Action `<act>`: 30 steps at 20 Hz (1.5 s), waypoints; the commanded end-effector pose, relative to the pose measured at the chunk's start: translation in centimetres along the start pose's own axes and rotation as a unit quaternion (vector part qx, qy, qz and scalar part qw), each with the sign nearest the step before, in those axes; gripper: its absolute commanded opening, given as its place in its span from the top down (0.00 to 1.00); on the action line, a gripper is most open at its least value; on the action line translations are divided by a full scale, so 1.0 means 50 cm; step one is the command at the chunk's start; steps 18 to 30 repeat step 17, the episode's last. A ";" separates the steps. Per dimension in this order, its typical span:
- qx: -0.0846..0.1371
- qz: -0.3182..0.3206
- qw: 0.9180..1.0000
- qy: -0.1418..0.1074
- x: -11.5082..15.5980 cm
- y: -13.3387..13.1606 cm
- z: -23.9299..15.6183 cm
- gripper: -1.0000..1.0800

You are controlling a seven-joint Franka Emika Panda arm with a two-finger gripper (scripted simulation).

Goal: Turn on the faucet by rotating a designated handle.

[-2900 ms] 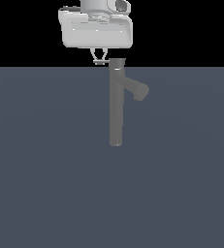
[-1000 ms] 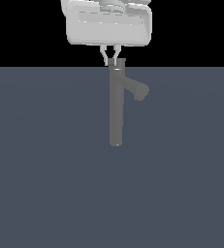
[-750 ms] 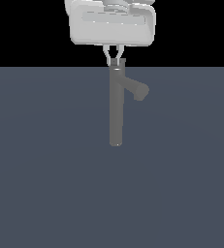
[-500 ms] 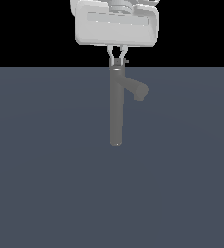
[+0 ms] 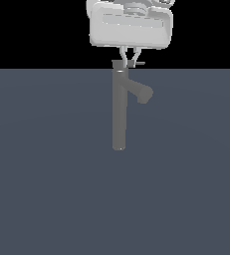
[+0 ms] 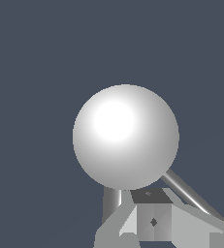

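Observation:
The faucet [image 5: 119, 109] is a tall dark grey column on the grey floor, with an angled spout stub [image 5: 142, 92] on the exterior view's right. The thin light grey handle [image 5: 139, 63] sticks out of the cap toward the exterior view's right. My gripper [image 5: 129, 62] hangs from its white body straight above the cap. Its fingers [image 5: 123, 54] stand a little apart at the handle, beside the cap, and look not fully shut. In the wrist view the cap shows as a pale round top [image 6: 125, 136], with the handle [image 6: 188, 194] running out from under it past my fingertips [image 6: 152, 220].
A flat dark grey floor [image 5: 47, 174] surrounds the faucet. Nothing else stands on it. The background above the floor line is black.
My gripper has moved toward the exterior view's right along the faucet's top. The handle's tip now pokes out on the right side of my fingers.

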State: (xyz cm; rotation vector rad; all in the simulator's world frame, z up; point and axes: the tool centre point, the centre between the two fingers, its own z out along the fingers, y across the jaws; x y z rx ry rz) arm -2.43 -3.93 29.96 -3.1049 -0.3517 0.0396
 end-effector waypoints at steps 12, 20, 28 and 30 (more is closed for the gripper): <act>-0.008 0.017 1.000 0.010 0.077 0.075 -0.005 1.00; -0.009 0.022 1.000 0.012 0.097 0.096 -0.006 1.00; -0.009 0.022 1.000 0.012 0.097 0.096 -0.006 1.00; -0.009 0.022 1.000 0.012 0.097 0.096 -0.006 1.00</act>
